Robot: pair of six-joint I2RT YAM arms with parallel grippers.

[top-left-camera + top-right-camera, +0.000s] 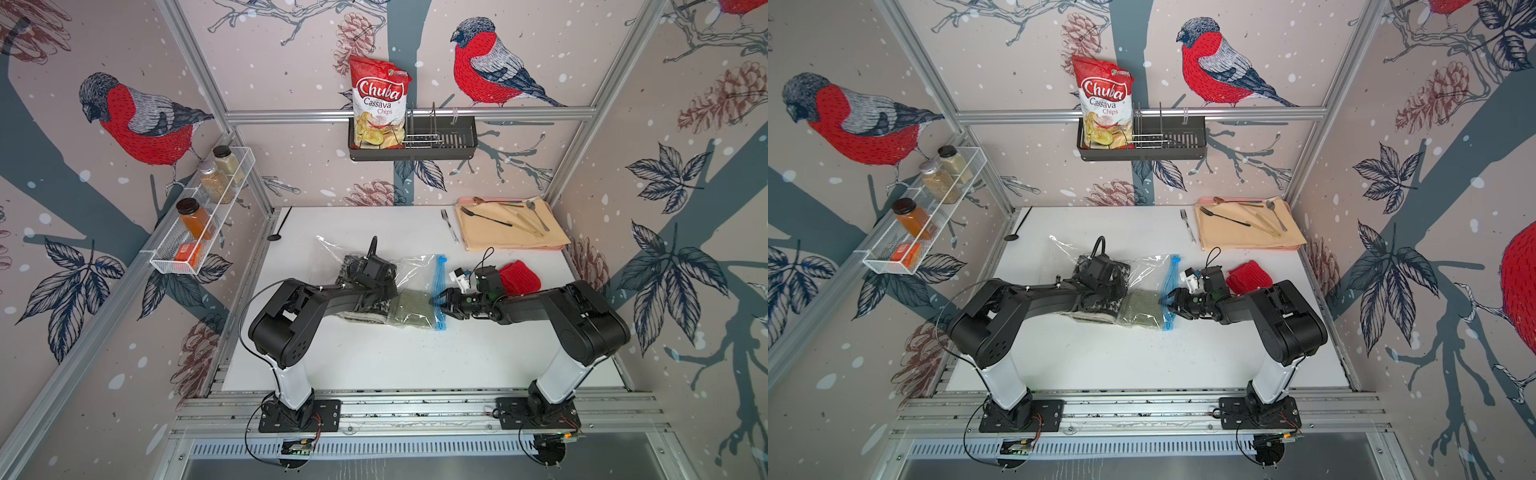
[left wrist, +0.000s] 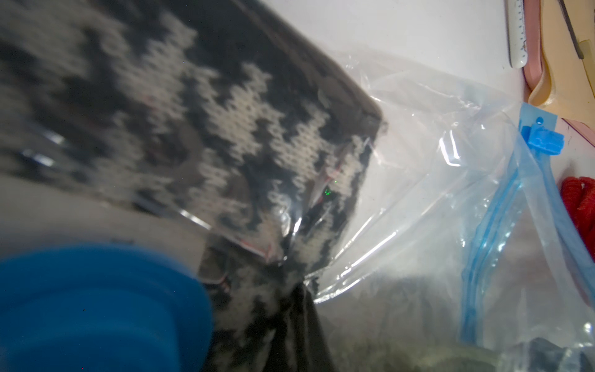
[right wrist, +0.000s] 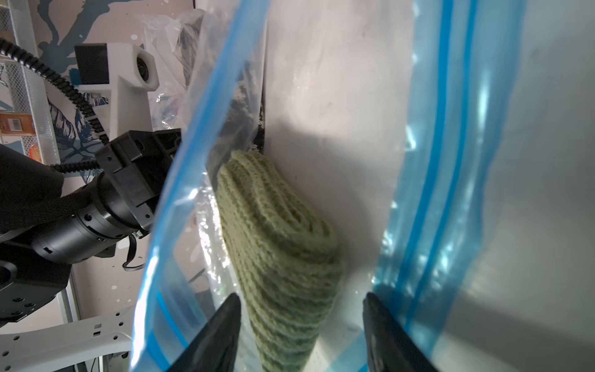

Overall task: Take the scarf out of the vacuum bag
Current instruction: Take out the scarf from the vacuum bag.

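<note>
bright; wrist blur; glare on vacuum bag (image 2: 418, 180)

The vacuum bag (image 1: 415, 266) is lying across the middle of the counter (image 1: 374, 357), its zip strip (image 1: 439, 291) at the right end. The scarf (image 1: 345, 270) is sitting inside toward the left end, and a small knit piece (image 1: 411, 307) is lying in the bag just right of it, beside the zip strip. The right end effector (image 1: 441, 300) is sitting at the bag's mouth, its fingers (image 3: 222, 335) standing either side of that piece. A second knit piece (image 1: 519, 276) is lying on the counter right of the bag. A folded cloth is sitting in the back right corner, a fork (image 1: 449, 226) lying just left of it.
</note>
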